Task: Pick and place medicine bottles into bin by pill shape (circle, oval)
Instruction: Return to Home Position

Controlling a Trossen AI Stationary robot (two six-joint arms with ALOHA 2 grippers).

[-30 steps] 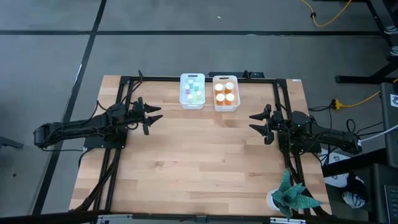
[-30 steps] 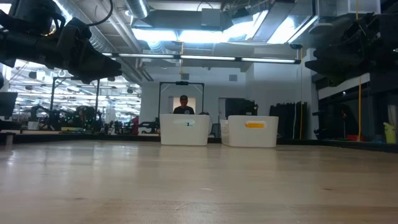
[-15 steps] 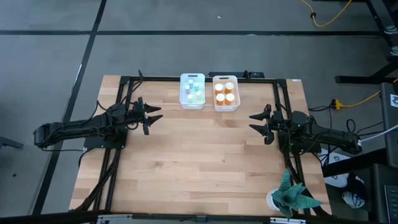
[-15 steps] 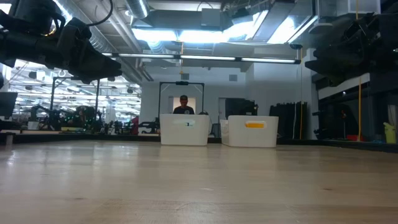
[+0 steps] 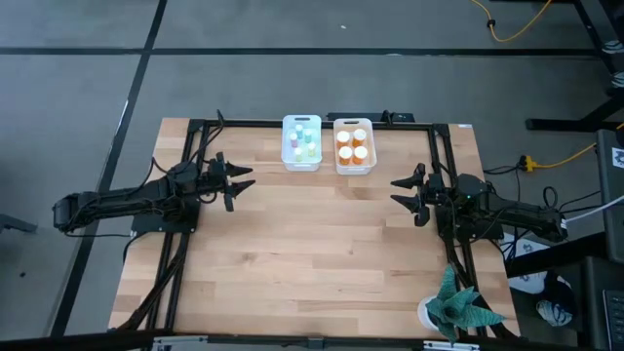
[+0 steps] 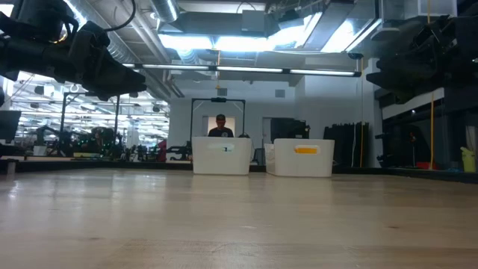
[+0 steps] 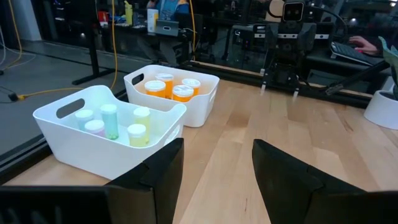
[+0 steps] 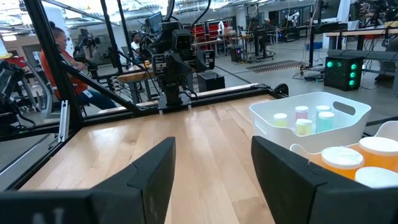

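Note:
Several small pastel bottles [image 5: 302, 143] stand in the left white bin [image 5: 301, 161]; they also show in the left wrist view [image 7: 112, 121]. Several orange bottles with white caps [image 5: 352, 144] stand in the right white bin [image 5: 353, 166], also in the left wrist view [image 7: 171, 87] and the right wrist view [image 8: 357, 158]. My left gripper [image 5: 240, 182] is open and empty at the table's left side. My right gripper [image 5: 402, 192] is open and empty at the right side. Both hang above the table.
A teal plant in a white pot [image 5: 456, 307] stands at the table's near right corner. Black frame rails [image 5: 185, 195] run along the left, far and right sides. A person [image 6: 220, 127] shows behind the table in the low view. Bare wood lies between the arms.

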